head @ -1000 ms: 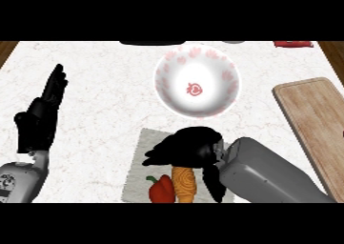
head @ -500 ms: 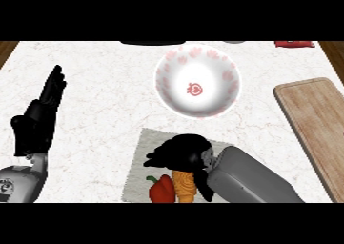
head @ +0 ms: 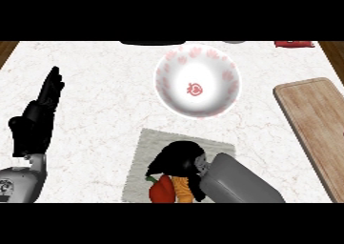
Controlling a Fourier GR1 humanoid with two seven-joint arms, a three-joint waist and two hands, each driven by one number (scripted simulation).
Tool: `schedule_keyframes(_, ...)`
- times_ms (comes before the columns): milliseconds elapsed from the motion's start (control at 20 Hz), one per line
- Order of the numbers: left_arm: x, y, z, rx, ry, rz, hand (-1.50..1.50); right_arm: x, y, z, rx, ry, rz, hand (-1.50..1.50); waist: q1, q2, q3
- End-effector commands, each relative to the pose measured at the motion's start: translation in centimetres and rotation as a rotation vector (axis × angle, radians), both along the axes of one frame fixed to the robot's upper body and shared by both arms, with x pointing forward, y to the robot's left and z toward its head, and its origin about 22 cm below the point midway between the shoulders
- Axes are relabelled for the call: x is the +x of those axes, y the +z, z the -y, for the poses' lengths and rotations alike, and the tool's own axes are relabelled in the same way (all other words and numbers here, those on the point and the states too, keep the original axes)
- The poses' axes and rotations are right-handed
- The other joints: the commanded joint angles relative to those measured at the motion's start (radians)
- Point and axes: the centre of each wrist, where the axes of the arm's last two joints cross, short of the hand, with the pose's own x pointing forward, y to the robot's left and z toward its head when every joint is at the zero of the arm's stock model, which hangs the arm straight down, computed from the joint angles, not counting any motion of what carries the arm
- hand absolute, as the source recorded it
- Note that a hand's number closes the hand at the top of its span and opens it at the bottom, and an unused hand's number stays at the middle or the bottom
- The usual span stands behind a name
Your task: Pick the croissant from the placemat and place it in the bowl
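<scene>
The black right hand point(head: 176, 159) is low over the grey square placemat point(head: 152, 147) at the near edge of the white marble counter point(head: 104, 95); its fingers are curled downward over the golden-orange croissant point(head: 180, 183), of which only a narrow strip shows under the hand; whether the fingers already pinch it or only cover it, I cannot tell. A red rounded thing point(head: 160, 189) lies touching the croissant on its left side, also on the placemat.

The risks, as I judge them: the fingers may close on the red thing together with the croissant, because the two touch; the croissant may slide on the cloth if the fingers come at it from one side only; the placemat itself may be dragged or wrinkled, since the hand sits so low on it. The white bowl with pink pattern point(head: 197, 82) stands farther from the robot, apart from the placemat, so the carry must go forward and lift over its rim; a low path could knock the bowl.

The count: one croissant, one red thing beside it, one placemat, one bowl, one long wooden cutting board point(head: 316, 128) at the right; two hands. The black left hand point(head: 38, 119) rests at the left edge, fingers straight and pressed together, holding nothing.
</scene>
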Motion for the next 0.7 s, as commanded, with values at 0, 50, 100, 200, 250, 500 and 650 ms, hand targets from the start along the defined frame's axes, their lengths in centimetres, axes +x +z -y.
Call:
schedule_keyframes(0, 0.0, -0.3, -0.3, -0.005, -0.013, 0.005, 0.0, 2.1, -0.8, 0.5, -0.019, 0.088, 0.016, 1.5, 0.007, 0.003, 0.0)
schedule_keyframes(50, 0.5, 0.7, 2.0, 0.008, -0.009, 0.009, 0.0, -0.4, -1.8, -1.3, 0.024, 0.108, 0.059, 1.5, 0.002, 0.002, 0.0)
schedule_keyframes(100, -0.2, -0.5, -0.5, 0.002, -0.008, -0.004, 0.0, -1.2, -2.6, 0.2, 0.02, 0.109, 0.053, 1.5, 0.0, 0.001, 0.0)
schedule_keyframes(200, -0.2, 0.5, 0.5, 0.013, -0.012, 0.003, 0.0, 0.2, -2.1, -0.2, 0.064, 0.109, 0.059, 1.5, 0.001, 0.001, 0.0)
schedule_keyframes(250, 1.7, 0.2, 1.7, 0.0, 0.001, -0.003, 0.0, 0.6, -3.5, 1.8, 0.039, 0.115, 0.056, 1.5, -0.003, 0.003, 0.0)
schedule_keyframes(500, -0.2, 2.6, 1.2, -0.008, 0.011, -0.011, 0.0, 0.6, -1.9, 1.7, 0.096, 0.115, 0.034, 1.5, -0.002, -0.001, 0.0)
schedule_keyframes(650, 0.5, -0.5, -0.2, -0.001, -0.008, -0.018, 0.0, -0.6, -1.1, 0.2, 0.137, 0.128, 0.028, 1.5, -0.005, 0.0, 0.0)
